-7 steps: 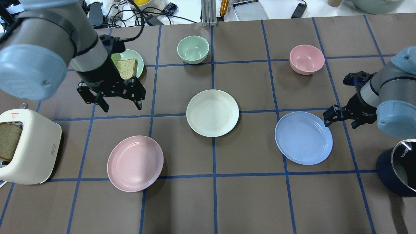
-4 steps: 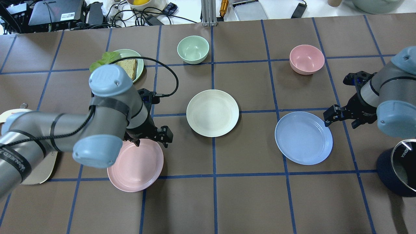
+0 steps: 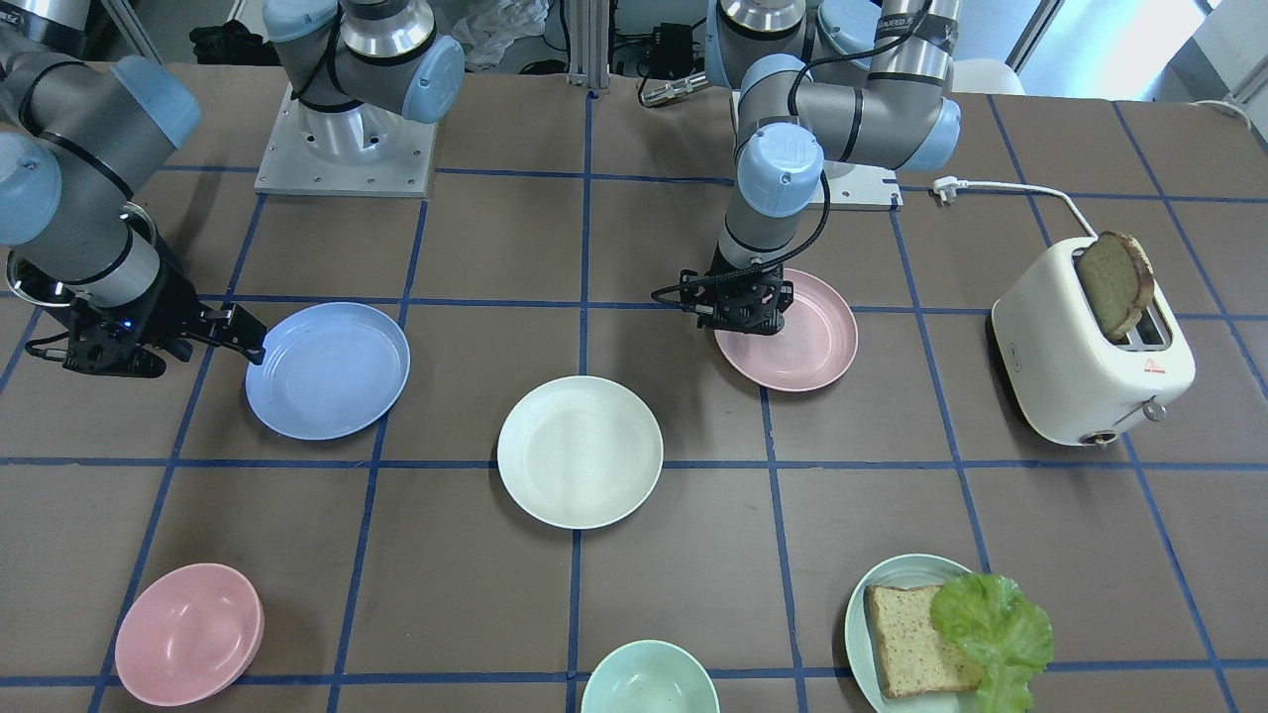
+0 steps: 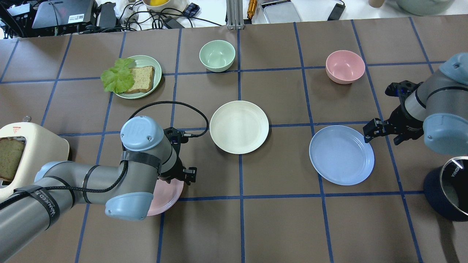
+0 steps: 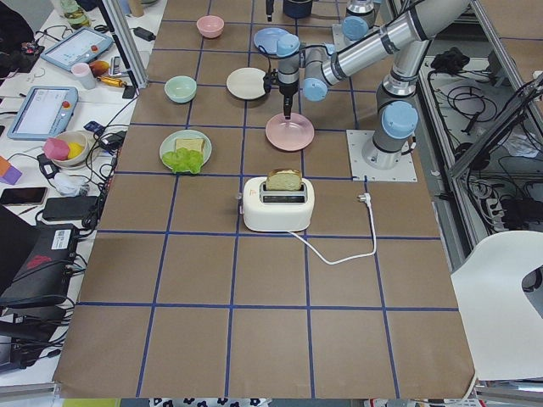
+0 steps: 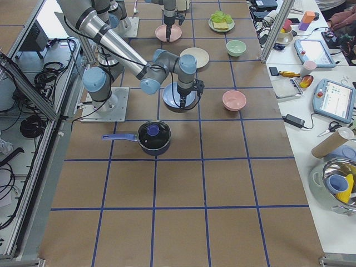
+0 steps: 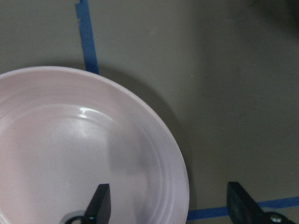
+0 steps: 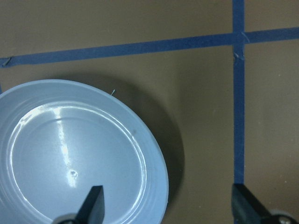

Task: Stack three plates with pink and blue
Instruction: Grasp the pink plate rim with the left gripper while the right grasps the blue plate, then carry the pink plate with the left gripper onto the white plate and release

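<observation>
Straddling the rim of the pink plate (image 7: 56,154), the left pincer (image 7: 170,207) stands open, one finger over the plate's inner slope and the other outside it above the bare counter (image 4: 285,164); whether either tip touches cannot be told. It sits at the plate's edge nearest the cream plate (image 4: 239,126). The right pincer (image 8: 168,205) is likewise spread across the rim of the blue plate (image 4: 342,155), at the far edge turned away from the cream plate, one finger inside the rim and one outside. All three plates lie flat and apart in a loose row, the cream one in the middle with open brown surface on both sides of it. A toaster (image 4: 33,164) stands beside the left arm, well apart from the pink plate's edge, and a dark pan (image 4: 448,190) sits near the right arm. A pink bowl (image 4: 345,66), a green bowl (image 4: 217,55) and a green plate (image 4: 140,57) with bread and lettuce line the far side, well clear of the row.
</observation>
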Robot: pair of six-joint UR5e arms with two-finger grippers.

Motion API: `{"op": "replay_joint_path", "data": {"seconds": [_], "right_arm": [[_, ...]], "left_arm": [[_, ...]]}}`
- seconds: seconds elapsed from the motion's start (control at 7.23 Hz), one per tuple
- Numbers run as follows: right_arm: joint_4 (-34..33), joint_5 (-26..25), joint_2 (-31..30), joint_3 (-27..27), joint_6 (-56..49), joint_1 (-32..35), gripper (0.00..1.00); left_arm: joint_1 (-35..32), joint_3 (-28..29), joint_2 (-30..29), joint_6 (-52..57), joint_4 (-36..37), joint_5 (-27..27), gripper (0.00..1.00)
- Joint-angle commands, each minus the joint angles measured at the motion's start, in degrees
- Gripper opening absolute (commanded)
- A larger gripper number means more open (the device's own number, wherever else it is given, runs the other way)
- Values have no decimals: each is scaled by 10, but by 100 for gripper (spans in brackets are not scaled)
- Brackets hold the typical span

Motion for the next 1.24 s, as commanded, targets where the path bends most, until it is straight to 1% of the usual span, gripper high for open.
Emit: {"op": "replay_joint_path", "data": {"seconds": [0.0, 0.14, 0.28, 0.41, 0.55, 0.69, 0.83, 0.97, 1.11], "right_arm": [[-1, 7, 18, 0, 0, 0, 95], [-8, 7, 28, 0, 0, 0, 95], [-29, 8, 51, 6, 2, 0, 96], [-43, 8, 60, 16, 2, 0, 95], [-55, 8, 60, 21, 2, 0, 89], [-54, 7, 61, 22, 1, 0, 71], [-48, 6, 60, 22, 2, 0, 49], [-48, 7, 59, 25, 2, -1, 27], [-47, 7, 58, 26, 2, -1, 10]], "left_arm": [[-9, -1, -9, 0, 6, 8, 21], [-10, -1, -8, 0, 6, 8, 10], [-10, -1, -9, 0, 7, 9, 0], [-12, 2, -8, 0, 12, 13, 0], [-12, 27, 2, -11, 13, 15, 0], [-15, 89, -6, -15, -41, 47, 0], [-23, 161, -16, -21, -101, 50, 0], [-35, 221, -35, -51, -135, 50, 0], [-54, 272, -64, -106, -137, 49, 0]]}}
